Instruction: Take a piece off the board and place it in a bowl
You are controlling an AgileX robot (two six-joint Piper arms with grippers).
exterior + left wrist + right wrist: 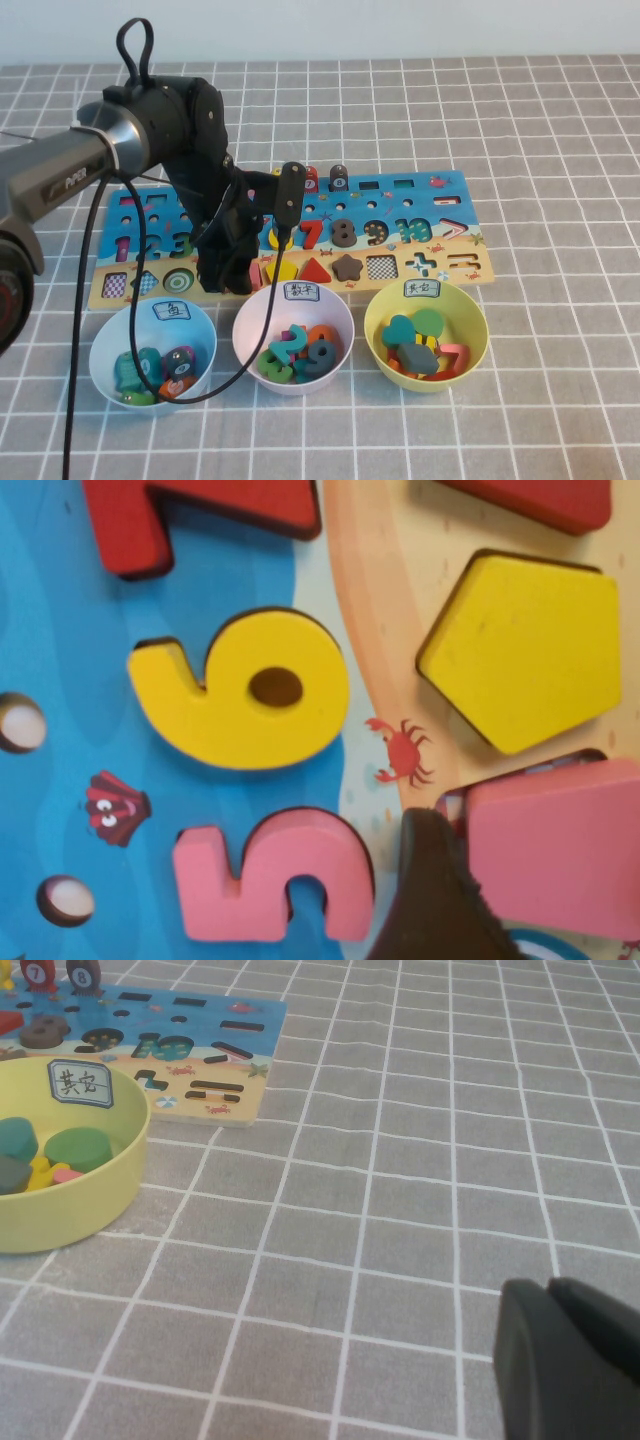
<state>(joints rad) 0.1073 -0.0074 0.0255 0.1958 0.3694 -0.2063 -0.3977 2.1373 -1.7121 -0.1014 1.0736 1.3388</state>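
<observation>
Left pincer point(228, 272) is down over the sandy strip of the board point(440, 212), one dark finger point(430, 900) touching the edge of the pink square piece point(560, 845); the other finger is unseen, so pinching cannot be confirmed. Piece is flat, matt pink, with rounded corners, lying beside the yellow pentagon point(525, 645) and near the pink 5 point(275, 875). Yellow-green bowl point(473, 325), white label on its rim, stands on the worktop point(560, 400) before the board. Right pincer point(570, 1360) is held well above the worktop, fingers pressed together
</observation>
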